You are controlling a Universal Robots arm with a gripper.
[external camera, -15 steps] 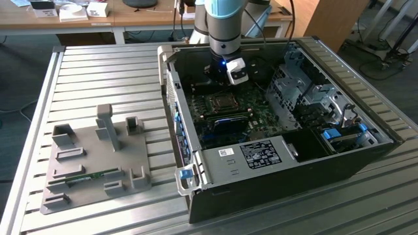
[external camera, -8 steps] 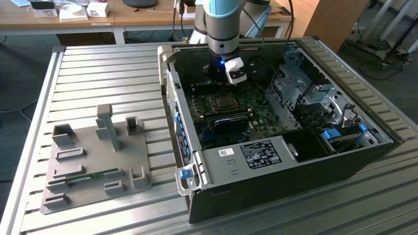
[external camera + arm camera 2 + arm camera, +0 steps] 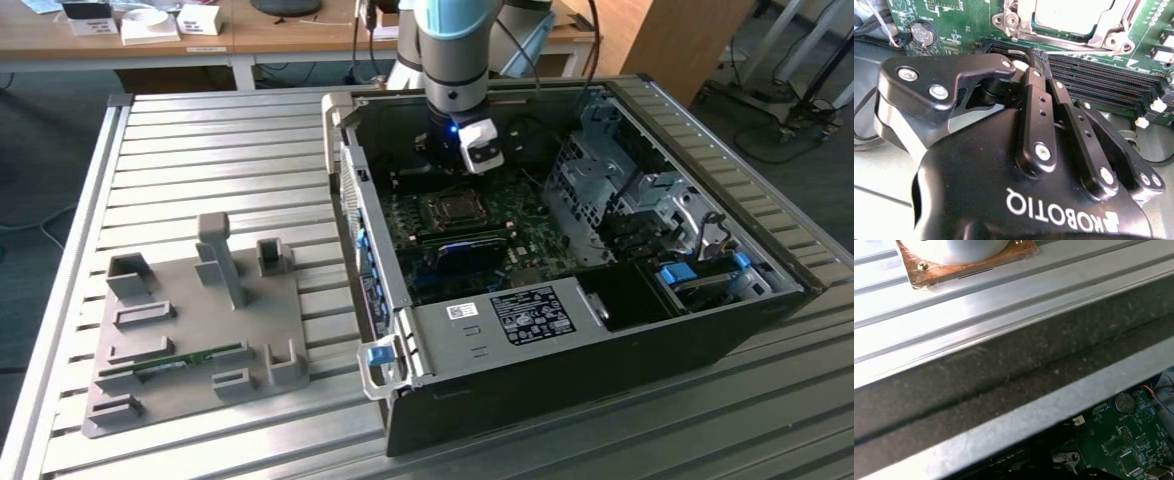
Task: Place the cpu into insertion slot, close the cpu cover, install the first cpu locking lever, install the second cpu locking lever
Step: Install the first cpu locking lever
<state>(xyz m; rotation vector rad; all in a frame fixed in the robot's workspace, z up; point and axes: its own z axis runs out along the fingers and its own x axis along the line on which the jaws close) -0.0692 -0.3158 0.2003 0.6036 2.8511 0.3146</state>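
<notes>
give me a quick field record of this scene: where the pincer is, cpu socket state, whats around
pincer: pincer inside the open computer case, fingers together, holding nothing visible
pincer position: tips over the black memory slots, beside the insertion slot
cpu: silvery top seated in the socket
cpu cover: metal frame lies around the chip
levers: state unclear
outside case: grey fixture tray on the slatted table, at the exterior view's left

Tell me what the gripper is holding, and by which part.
Nothing: the gripper is shut with no object between its fingers. It hangs over the memory slots, beside the cpu.
</notes>
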